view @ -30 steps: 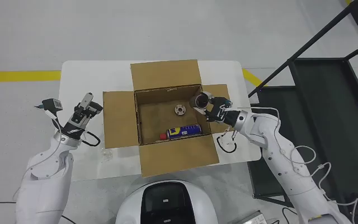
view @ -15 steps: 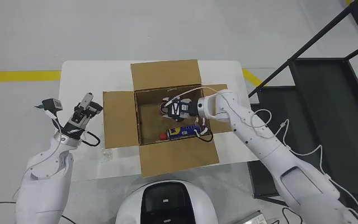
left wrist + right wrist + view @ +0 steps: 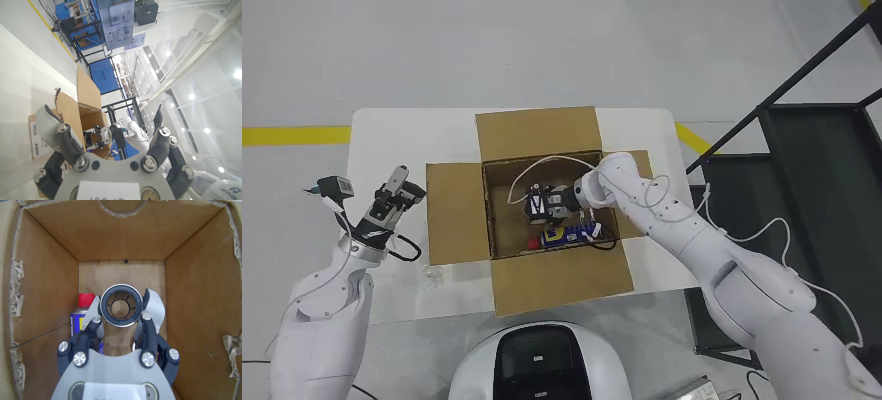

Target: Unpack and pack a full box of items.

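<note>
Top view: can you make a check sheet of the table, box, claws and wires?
Surface: white table under the open cardboard box.
Job's things: spray can lying in the box; metal sleeve in the right claw.
Clutter: small clear scrap, too small to tell.
Claws: right claw in the box, shut on the metal sleeve; left claw open, empty.
Cables: white cable looped over the right arm.
Surroundings: grey floor, yellow line, dark metal frame.

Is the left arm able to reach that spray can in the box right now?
Probably not easily: the left gripper sits open outside the box, and the right gripper, holding a metal ring, hangs inside, crowding the can.
</note>
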`<move>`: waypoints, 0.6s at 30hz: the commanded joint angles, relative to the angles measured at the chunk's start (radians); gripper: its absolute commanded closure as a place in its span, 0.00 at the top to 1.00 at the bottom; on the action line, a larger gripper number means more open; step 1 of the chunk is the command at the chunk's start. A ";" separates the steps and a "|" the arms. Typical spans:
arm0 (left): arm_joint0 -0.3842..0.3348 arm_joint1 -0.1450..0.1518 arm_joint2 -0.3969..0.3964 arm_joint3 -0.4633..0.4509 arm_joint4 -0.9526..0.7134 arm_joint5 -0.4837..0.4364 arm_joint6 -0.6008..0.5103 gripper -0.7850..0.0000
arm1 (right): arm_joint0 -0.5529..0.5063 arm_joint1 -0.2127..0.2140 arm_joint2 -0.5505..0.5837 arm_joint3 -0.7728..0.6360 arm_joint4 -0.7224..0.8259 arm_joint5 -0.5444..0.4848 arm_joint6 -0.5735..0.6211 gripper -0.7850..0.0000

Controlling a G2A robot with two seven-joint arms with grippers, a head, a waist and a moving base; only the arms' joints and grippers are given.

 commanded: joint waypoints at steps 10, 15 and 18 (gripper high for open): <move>0.000 0.000 0.000 0.000 0.000 0.000 0.000 1.00 | 0.046 -0.053 -0.041 0.128 -0.042 0.015 -0.120 1.00; 0.001 0.001 -0.001 -0.003 0.027 0.014 0.020 1.00 | 0.038 -0.021 0.004 0.087 -0.056 -0.001 -0.266 1.00; -0.010 0.003 -0.009 0.019 0.088 0.024 0.059 1.00 | 0.013 0.021 0.059 0.016 -0.066 -0.016 -0.356 1.00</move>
